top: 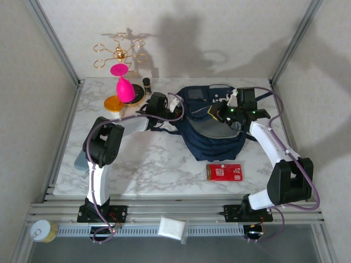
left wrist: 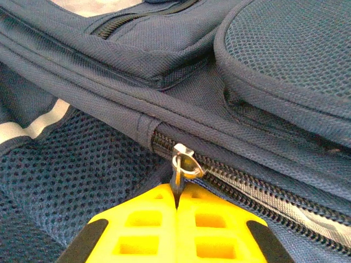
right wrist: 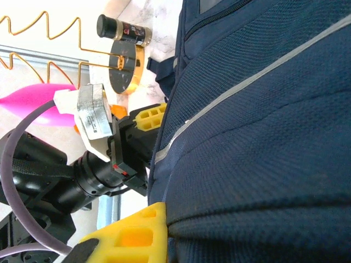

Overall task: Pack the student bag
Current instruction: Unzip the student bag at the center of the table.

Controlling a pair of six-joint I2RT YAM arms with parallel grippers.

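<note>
Two pincers work the navy mesh-fabric student bag, centre-back on the white marble worktop. Left pincer is clenched on the metal zipper pull. Right pincer is clenched at the bag's fabric; we can't tell if it holds any. Flat red packet lies just in front, pink plastic goblet and gold wire rack back-left.
</note>
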